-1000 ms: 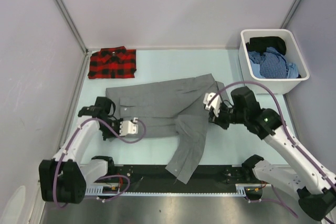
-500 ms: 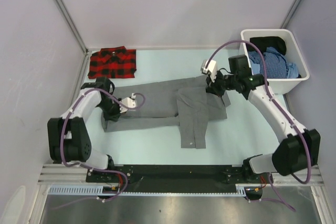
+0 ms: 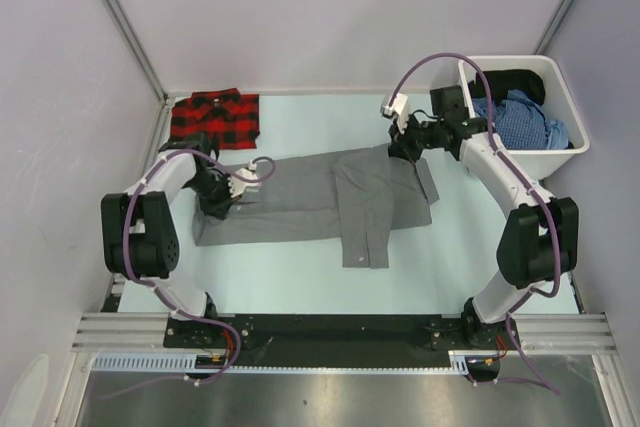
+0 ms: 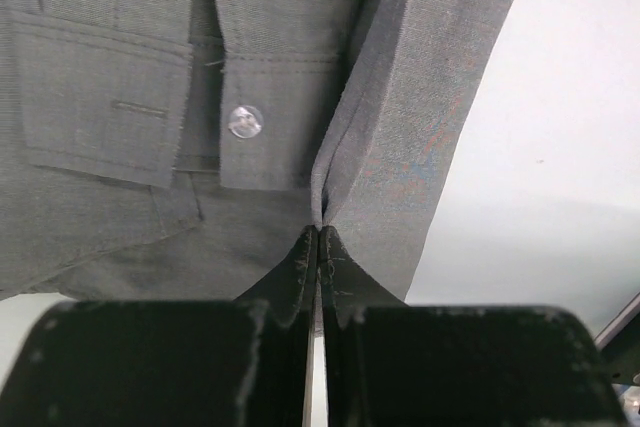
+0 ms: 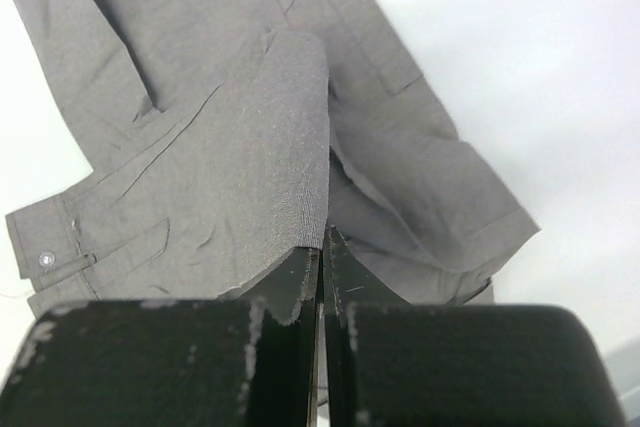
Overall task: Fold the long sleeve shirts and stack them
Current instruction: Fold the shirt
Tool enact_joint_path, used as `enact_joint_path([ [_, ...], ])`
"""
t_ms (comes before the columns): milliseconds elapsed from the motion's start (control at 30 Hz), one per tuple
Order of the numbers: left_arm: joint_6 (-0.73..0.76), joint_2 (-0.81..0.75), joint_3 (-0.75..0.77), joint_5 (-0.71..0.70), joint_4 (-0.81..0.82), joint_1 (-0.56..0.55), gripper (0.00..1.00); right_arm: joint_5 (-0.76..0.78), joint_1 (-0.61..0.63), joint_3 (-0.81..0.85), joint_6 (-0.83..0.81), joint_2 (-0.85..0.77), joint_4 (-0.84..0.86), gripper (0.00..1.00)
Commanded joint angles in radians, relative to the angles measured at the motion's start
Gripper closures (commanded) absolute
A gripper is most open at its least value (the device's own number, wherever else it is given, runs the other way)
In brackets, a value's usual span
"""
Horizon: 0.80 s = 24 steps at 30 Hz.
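Grey shirt (image 3: 290, 202) lies stretched, its end edges clamped tight by left pincer (image 4: 318, 239) and right pincer (image 5: 322, 245), bare table (image 3: 290, 272) nearer.

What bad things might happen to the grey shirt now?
The left end effector and right end effector each pinch only a thin edge of the grey shirt, so the cloth might slip out. The sleeve sticks out toward the near side and may bunch up in a fold. The right arm sits close to the white bin and could bump it.
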Motion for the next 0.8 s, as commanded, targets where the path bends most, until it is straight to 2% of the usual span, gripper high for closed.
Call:
enact_joint_path([
  [0,-0.035,0.022,0.055,0.04,-0.001,0.01,0.96,-0.059,-0.007,0.069,-0.039,0.021,0.035,1.0],
  [167,-0.054,0.038,0.061,0.04,0.009,0.01,0.94,-0.059,-0.005,0.074,-0.044,0.072,0.05,1.0],
  [333,-0.074,0.041,0.051,0.04,0.026,0.01,0.84,-0.058,0.002,0.089,-0.035,0.131,0.086,1.0],
  [467,-0.095,0.004,0.064,0.092,0.026,0.029,0.61,-0.043,0.016,0.103,-0.049,0.185,0.075,1.0],
  [567,-0.127,-0.102,0.098,0.25,0.031,0.027,0.34,-0.029,0.022,0.109,-0.041,0.224,0.078,1.0],
  [600,-0.158,-0.132,0.107,0.302,0.067,-0.018,0.26,-0.024,0.022,0.113,-0.036,0.243,0.081,1.0],
  [667,-0.255,-0.186,0.106,0.307,0.101,-0.108,0.25,-0.017,0.024,0.127,-0.023,0.257,0.083,1.0],
  [700,-0.282,-0.2,0.091,0.307,0.145,-0.213,0.25,-0.006,0.024,0.132,-0.015,0.265,0.087,1.0],
  [767,-0.393,-0.231,0.057,0.304,0.228,-0.329,0.24,0.005,0.022,0.147,0.019,0.289,0.106,1.0],
])
